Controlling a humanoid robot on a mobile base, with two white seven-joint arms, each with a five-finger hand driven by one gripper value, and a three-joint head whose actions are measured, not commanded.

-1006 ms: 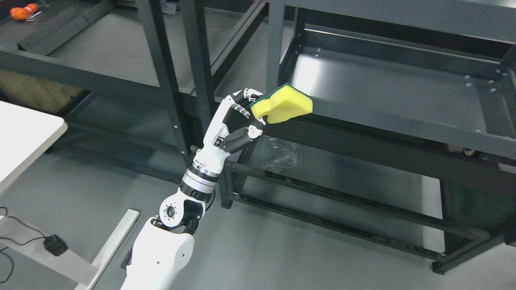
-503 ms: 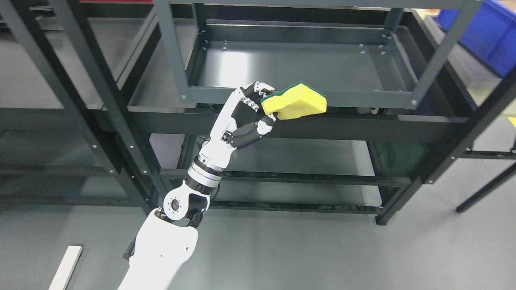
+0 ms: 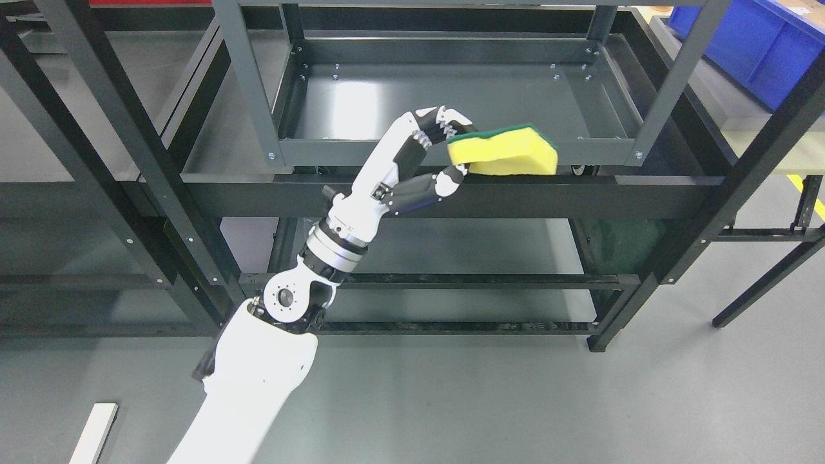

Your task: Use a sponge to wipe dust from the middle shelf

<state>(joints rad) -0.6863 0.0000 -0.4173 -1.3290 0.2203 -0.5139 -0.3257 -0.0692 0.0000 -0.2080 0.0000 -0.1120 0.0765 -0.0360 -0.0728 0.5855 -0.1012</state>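
Sponge, a yellow foam block with a green scouring face (image 3: 504,151), sits pinched in my left hand (image 3: 430,169), now raised from below the rail to the dark metal middle shelf (image 3: 451,96) front lip; my view has swung square-on; wiping can begin, I judge.

The middle shelf (image 3: 451,103) lies bare between its uprights; its front rail (image 3: 387,153) crosses right behind the sponge (image 3: 506,151), and a darker beam (image 3: 258,196) bars the approach beneath
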